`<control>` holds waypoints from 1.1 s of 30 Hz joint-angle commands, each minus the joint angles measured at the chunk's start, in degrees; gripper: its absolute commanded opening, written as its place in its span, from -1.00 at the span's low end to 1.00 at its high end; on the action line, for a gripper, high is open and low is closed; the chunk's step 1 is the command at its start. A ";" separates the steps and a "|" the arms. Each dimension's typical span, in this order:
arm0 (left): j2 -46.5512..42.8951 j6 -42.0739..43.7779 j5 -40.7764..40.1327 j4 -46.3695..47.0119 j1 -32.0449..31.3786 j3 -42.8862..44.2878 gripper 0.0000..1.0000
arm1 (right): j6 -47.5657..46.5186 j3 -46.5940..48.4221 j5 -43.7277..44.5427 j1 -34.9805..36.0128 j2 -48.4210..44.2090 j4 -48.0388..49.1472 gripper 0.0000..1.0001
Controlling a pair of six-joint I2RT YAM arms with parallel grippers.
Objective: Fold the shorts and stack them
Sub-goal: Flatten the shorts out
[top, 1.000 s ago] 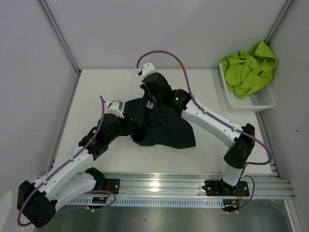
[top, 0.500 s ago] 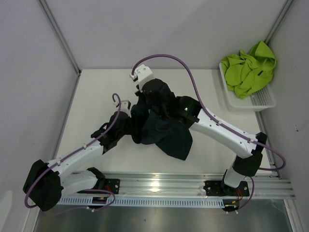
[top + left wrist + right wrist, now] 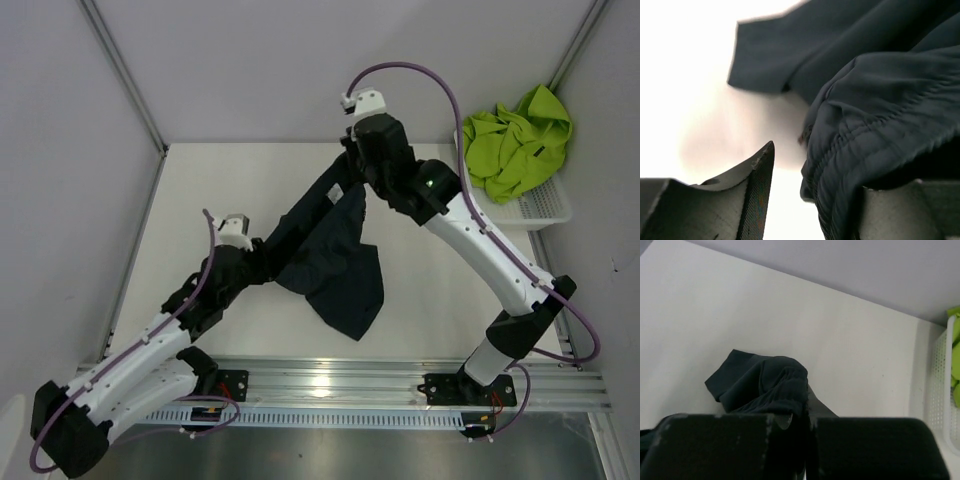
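Note:
The dark navy shorts [image 3: 340, 270] hang stretched in a diagonal band from my right gripper [image 3: 352, 180] down towards my left gripper [image 3: 262, 262], with one leg trailing on the table. In the right wrist view that gripper [image 3: 807, 415] is shut on a bunched fold of the shorts [image 3: 760, 382]. In the left wrist view the gathered waistband [image 3: 880, 115] lies against the right-hand finger, a bright gap parts it from the left finger [image 3: 757, 190], and my left gripper [image 3: 815, 200] is open. The lime green shorts [image 3: 515, 140] lie crumpled in the basket.
The white mesh basket [image 3: 540, 212] stands at the back right corner of the table, close to my right arm's elbow; its wall [image 3: 937, 390] shows at the right wrist view's edge. Grey walls close in the table on three sides. A metal rail [image 3: 330, 385] runs along the near edge.
My right gripper has risen and swung to the back right, pulling the dark shorts out of a heap into a long band. My left gripper's jaws have opened.

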 commanded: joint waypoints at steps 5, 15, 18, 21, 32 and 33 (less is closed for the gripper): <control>-3.66 -0.14 -5.70 -4.85 0.59 4.80 -0.31 | 4.17 -6.30 -7.90 -8.88 -7.22 4.25 -1.00; 5.83 2.22 -12.38 -13.98 1.03 30.36 -0.93 | 11.12 -10.71 -16.51 -18.91 -9.24 0.82 -1.00; 7.51 4.16 -14.84 -19.52 1.03 41.88 -0.95 | 11.91 -7.63 -17.48 -18.92 -11.70 -0.84 -1.00; 6.46 6.27 -14.58 -23.12 1.03 50.84 -0.95 | 13.05 -5.87 -20.29 -18.57 -16.16 -2.43 -1.00; -2.60 8.56 -5.26 -30.51 0.95 64.13 -0.90 | 18.50 -6.58 -26.54 -5.83 -32.80 -0.84 -1.00; -2.77 8.47 -5.26 -30.43 0.95 64.74 -0.86 | 18.68 -4.66 -26.54 -4.52 -32.63 -1.29 -1.00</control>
